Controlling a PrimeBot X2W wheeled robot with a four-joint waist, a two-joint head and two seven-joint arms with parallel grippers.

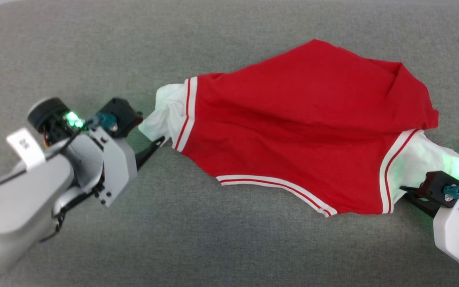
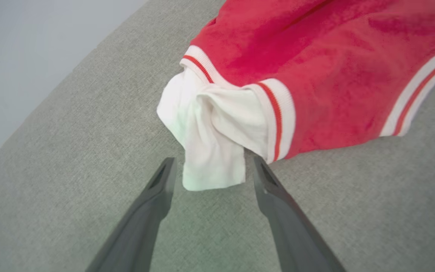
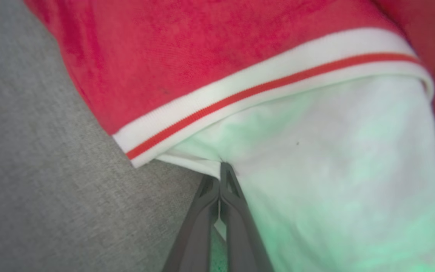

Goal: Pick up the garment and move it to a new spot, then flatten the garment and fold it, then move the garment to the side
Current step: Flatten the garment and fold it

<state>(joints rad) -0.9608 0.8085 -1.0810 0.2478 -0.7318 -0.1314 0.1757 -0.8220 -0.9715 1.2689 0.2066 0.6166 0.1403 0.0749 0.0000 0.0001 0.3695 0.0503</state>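
Red garment (image 1: 301, 131): right gripper (image 3: 220, 177) pinching its white sleeve (image 3: 334, 170); left gripper (image 2: 213, 160) splayed around opposite sleeve (image 2: 210, 128). Grasp stage, judged; close your left next.

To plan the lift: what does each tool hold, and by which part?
The right tool pinches the garment at its white panel's edge; the left tool, open around the other panel, holds nothing.

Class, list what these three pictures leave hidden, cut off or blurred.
- Head view: whether the right gripper grips the garment; tips too small, arm cut off by the edge.
- Right wrist view: how much cloth is pinched, hidden by the shut fingers; nearby fabric blurred.
- Left wrist view: most of the garment, cut off by top and right edges.
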